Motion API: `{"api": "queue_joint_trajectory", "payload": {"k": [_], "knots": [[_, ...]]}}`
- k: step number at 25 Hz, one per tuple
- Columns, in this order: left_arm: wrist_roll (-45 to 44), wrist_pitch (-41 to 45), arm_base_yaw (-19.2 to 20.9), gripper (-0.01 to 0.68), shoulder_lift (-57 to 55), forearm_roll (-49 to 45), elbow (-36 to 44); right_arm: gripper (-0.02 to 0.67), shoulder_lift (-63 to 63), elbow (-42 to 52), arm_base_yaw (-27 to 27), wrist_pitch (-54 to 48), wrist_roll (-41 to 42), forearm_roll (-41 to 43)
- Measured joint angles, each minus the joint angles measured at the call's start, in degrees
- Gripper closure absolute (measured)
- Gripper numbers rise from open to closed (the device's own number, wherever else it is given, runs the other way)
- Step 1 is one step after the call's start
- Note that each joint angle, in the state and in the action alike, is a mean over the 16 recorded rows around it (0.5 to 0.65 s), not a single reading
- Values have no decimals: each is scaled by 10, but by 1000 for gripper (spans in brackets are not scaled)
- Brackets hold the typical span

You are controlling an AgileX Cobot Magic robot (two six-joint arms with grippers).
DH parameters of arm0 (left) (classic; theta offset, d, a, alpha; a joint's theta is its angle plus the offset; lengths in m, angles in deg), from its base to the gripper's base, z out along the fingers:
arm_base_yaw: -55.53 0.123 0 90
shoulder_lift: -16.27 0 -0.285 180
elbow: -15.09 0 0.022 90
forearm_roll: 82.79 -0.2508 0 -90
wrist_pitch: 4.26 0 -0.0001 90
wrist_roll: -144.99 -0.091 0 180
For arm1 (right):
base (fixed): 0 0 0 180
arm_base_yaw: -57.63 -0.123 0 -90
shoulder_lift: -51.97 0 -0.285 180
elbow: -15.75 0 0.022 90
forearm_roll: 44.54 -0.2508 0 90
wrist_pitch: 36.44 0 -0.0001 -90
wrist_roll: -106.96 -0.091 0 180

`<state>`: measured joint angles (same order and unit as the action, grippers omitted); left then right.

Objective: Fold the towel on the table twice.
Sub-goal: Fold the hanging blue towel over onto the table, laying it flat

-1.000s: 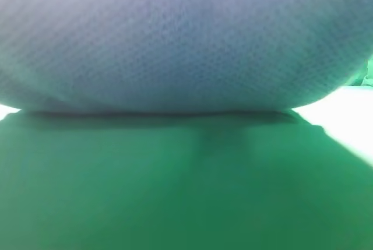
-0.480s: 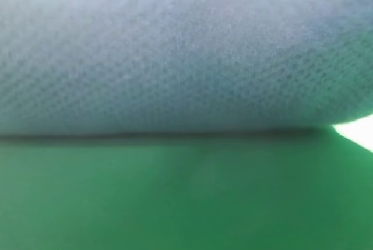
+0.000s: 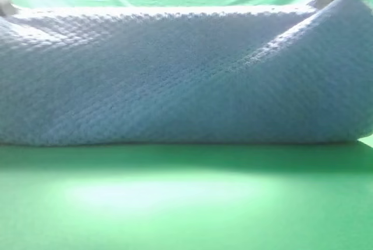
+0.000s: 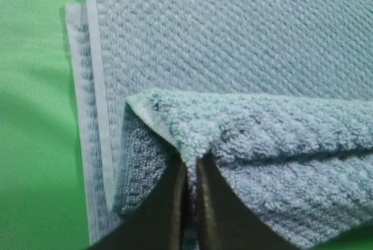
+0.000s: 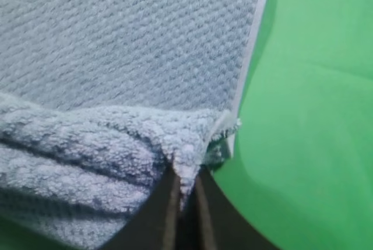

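Since the earlier frames, the towel [image 3: 175, 81] has drawn back from the high camera: it no longer fills the top of the view, and the green backdrop now shows above its upper edge. It lies across the desk [image 3: 186, 203] as a long raised fold, its lower edge resting on the green cloth and its right end lifted higher than the middle. Both ends run out of the high view, so its full width is cut off.

The left claw [image 4: 189, 171] is pressed together on a doubled corner of the towel, held above a flat layer whose paler hem runs near the desk's left side. The right claw [image 5: 185, 189] is likewise pinching a bunched corner, just beside the hemmed right edge of the layer beneath. In the high view only thin dark slivers of the arms show at the top corners, too little to make out. Each claw's fingers are cropped by the bottom edge of its wrist view.
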<state>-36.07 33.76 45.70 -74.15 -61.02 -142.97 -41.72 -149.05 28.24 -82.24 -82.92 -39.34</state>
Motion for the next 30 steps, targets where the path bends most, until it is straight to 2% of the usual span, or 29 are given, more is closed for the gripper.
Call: {"api": "queue_joint_trajectory", "payload": {"k": [9,14,18,22,27,30], "knots": [[-2,-34,1,673,-158,-23,-117,649,-155,-115,29,34,27,15],[-10,-57,1,673,-214,-28,-146,649,-219,-155,38,63,29,20],[-19,-71,2,644,-239,-30,-155,623,-254,-175,44,82,30,21],[-30,-75,2,534,-251,-30,-160,528,-270,-186,48,94,30,22],[-40,-49,3,339,-246,-32,-179,333,-260,-188,49,95,30,24],[-44,-16,4,252,-232,-33,-204,223,-234,-188,49,85,30,24]]}}
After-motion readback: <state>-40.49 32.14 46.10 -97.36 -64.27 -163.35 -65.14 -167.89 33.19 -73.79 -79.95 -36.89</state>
